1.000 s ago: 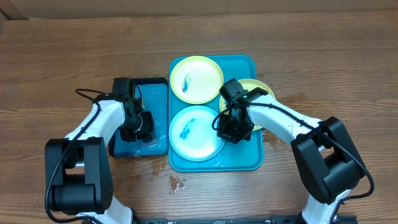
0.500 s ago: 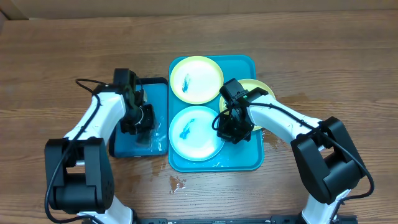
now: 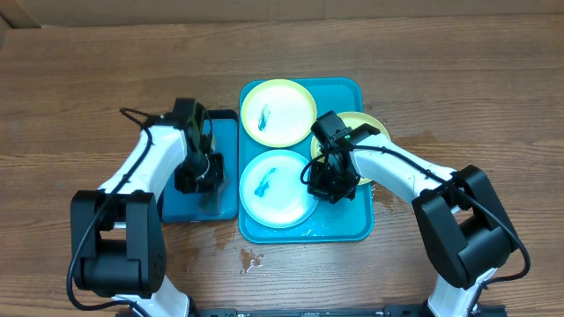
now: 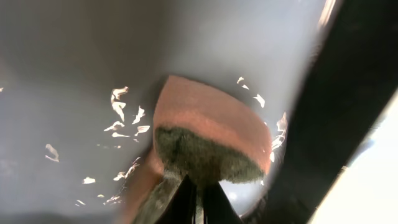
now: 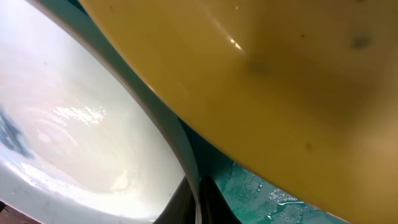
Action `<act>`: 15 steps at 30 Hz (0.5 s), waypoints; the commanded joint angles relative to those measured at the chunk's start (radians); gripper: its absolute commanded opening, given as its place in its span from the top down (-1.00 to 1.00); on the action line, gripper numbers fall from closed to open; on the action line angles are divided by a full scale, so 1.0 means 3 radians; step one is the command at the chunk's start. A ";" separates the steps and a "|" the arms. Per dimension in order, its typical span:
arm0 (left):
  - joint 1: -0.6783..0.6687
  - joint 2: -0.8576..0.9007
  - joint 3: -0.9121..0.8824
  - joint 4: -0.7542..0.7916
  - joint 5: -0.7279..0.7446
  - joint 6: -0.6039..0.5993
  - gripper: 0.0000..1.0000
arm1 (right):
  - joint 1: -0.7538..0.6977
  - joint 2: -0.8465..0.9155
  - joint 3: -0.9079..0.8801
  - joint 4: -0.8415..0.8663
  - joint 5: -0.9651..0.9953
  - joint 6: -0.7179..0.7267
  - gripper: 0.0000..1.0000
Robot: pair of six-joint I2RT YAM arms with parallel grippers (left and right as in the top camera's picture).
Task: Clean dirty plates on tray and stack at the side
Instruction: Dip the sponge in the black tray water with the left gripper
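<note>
Light blue round plastic plate (image 3: 278, 201) flat in large teal rectangular tray (image 3: 348, 225), tray's long axis front-to-back. Right gripper (image 5: 198, 202) pinches plate rim between jaws, seen only by wrist camera; left gripper (image 4: 189, 200) clamps orange-green sponge (image 4: 205, 127).

place: robot lab bench — cues: left arm (image 3: 144, 167) | right arm (image 3: 401, 170) | wooden table (image 3: 88, 70)

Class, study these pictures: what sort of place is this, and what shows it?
Probably a robotics lab bench staged for dishwashing practice, not a kitchen: two robot arms at a wooden table, a teal tray of smeared plastic plates, and a scouring sponge.
</note>
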 commanded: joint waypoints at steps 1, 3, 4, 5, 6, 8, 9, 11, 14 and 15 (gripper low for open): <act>0.0019 0.0032 0.0314 -0.0078 -0.0139 0.0025 0.63 | 0.0000 0.0085 -0.0020 -0.0001 0.0080 0.0029 0.92; 0.0018 0.0033 0.0320 -0.0106 -0.0201 0.0045 0.27 | 0.0000 0.0085 -0.0020 0.0000 0.0080 0.0029 0.92; 0.0005 0.0034 0.0300 -0.0120 -0.0209 0.0057 0.20 | 0.0000 0.0085 -0.0020 0.0000 0.0080 0.0029 0.92; -0.0011 0.0034 0.0268 -0.0121 -0.0207 0.0071 0.09 | 0.0000 0.0085 -0.0020 0.0000 0.0080 0.0029 0.92; -0.0032 0.0034 0.0223 -0.0121 -0.0210 0.0103 -0.01 | 0.0000 0.0085 -0.0020 -0.0001 0.0081 0.0029 0.92; -0.0057 0.0034 0.0127 -0.0079 -0.0276 0.0131 -0.09 | 0.0000 0.0085 -0.0020 -0.0001 0.0081 0.0028 0.92; -0.0074 0.0034 0.0058 -0.0033 -0.0320 0.0131 -0.09 | 0.0000 0.0085 -0.0020 -0.0001 0.0080 0.0029 0.92; -0.0098 0.0034 -0.0083 0.0086 -0.0343 0.0127 -0.05 | 0.0000 0.0085 -0.0020 0.0000 0.0080 0.0029 0.92; -0.0103 0.0034 -0.0362 0.0402 -0.0277 0.0074 0.23 | 0.0000 0.0085 -0.0020 0.0001 0.0080 0.0029 0.92; -0.0103 0.0034 -0.0455 0.0515 -0.0264 0.0033 0.37 | 0.0000 0.0085 -0.0020 0.0003 0.0080 0.0029 0.92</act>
